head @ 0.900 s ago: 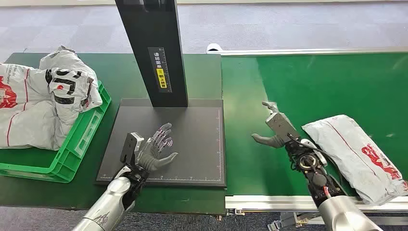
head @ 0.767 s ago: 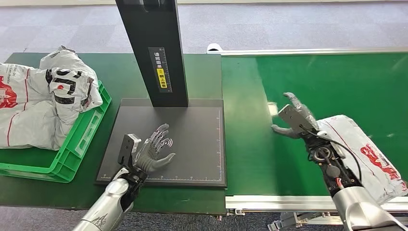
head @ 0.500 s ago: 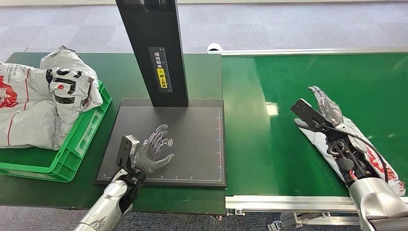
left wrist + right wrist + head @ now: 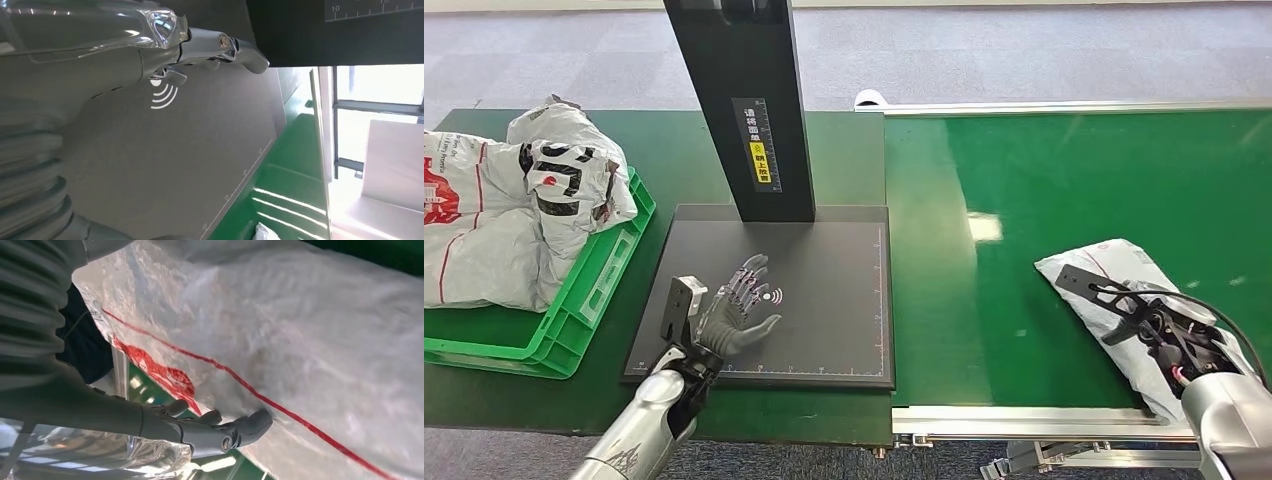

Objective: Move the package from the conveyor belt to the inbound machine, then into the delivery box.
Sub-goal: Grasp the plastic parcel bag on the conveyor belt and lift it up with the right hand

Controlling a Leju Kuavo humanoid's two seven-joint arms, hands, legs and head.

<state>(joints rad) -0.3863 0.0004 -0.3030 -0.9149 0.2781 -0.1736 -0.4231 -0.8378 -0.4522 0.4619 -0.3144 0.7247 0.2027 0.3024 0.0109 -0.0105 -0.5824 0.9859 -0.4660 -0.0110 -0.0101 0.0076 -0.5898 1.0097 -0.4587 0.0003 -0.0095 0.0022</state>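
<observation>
A grey-white package (image 4: 1110,264) with red print lies on the green conveyor belt (image 4: 1074,160) at the right, near its front edge. My right hand (image 4: 1169,330) lies on top of it. In the right wrist view its fingers (image 4: 235,430) stretch along the crinkled package (image 4: 310,330) with the tips touching the film, not closed around it. My left hand (image 4: 736,310) hovers with fingers spread over the front left of the inbound machine's black plate (image 4: 834,290). The left wrist view shows the fingers (image 4: 220,42) straight above the plate (image 4: 175,150), holding nothing.
The machine's black post (image 4: 744,100) rises at the back of the plate. A green crate (image 4: 594,290) at the far left holds several grey packages (image 4: 514,210), piled above its rim. The belt's metal front rail (image 4: 1024,420) runs below the package.
My right hand swept right across the belt from beside the package and has come down on top of it. The left hand stayed over the plate, drifting slightly.
</observation>
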